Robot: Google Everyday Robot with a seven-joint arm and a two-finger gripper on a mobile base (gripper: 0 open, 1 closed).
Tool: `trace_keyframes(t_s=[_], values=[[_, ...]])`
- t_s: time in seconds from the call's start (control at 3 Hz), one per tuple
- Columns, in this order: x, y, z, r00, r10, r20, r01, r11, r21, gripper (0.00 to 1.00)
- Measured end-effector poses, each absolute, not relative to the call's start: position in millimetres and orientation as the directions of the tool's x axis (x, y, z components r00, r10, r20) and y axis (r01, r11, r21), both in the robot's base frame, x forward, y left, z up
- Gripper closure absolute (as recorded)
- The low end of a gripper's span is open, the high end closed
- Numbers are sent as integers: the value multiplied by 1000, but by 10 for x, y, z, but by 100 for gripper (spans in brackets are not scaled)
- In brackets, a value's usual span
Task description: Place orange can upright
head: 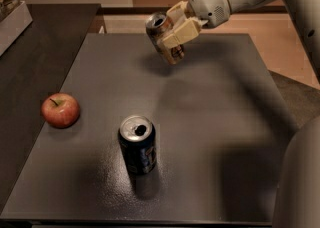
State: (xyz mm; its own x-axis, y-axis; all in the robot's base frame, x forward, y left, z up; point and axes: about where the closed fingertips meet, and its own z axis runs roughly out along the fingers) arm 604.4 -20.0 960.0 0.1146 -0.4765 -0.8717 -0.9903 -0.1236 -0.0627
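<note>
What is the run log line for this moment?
gripper: shut on orange can, above far side of table | can: tilted, in air, not yet placed | others: dark can upright, apple

red apple (pixel 60 110) left; dk can (pixel 137 144) upright, table (pixel 225 137) ctr.

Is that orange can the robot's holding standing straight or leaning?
Leaning. The pincer holds the orange can above the table, near its far edge; the silver top tips up-left, the base hangs clear.

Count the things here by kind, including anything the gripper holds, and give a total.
Cans: 2 (orange can, tilted in the gripper over the table's far side; dark blue can standing upright)
Apples: 1 (red apple, left)
Total: 3
</note>
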Motion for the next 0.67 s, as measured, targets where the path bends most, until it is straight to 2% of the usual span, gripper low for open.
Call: trace_keyframes(t_s=[0.67], values=[[5937,-101,9415,51,-376,-925,-991,-131,-1,100]])
